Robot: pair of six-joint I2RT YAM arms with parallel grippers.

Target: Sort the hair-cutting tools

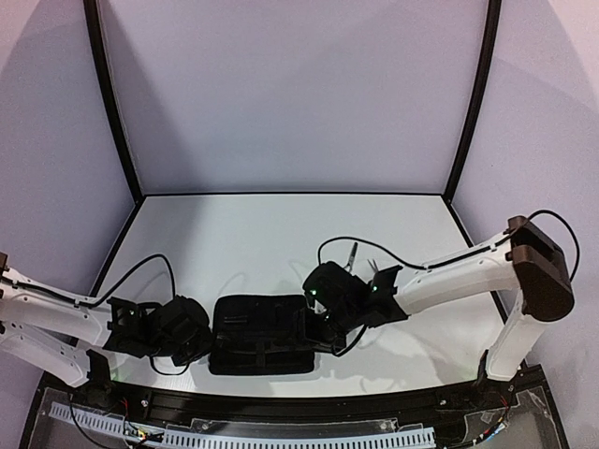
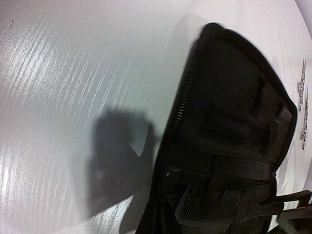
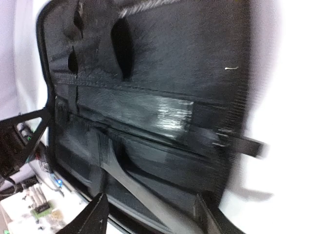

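My left hand (image 1: 182,329) sits near the near-left corner, just beside the left end of the open case (image 1: 257,348). I cannot tell whether its fingers are spread or closed. One comb (image 2: 209,207) lies inside the case. My right hand (image 3: 151,217) hovers over the case lining, fingers apart, gripping nothing. The scissors (image 1: 360,259) lie on the counter (image 1: 281,234) just behind it. As I judge it, a finger could snag the loops (image 3: 122,46) and drag the case, or a backward swing could knock the scissors. There is room toward the far edge, but the near edge is crowded.

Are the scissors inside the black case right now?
No, both scissors lie on the bare table, outside the open case.
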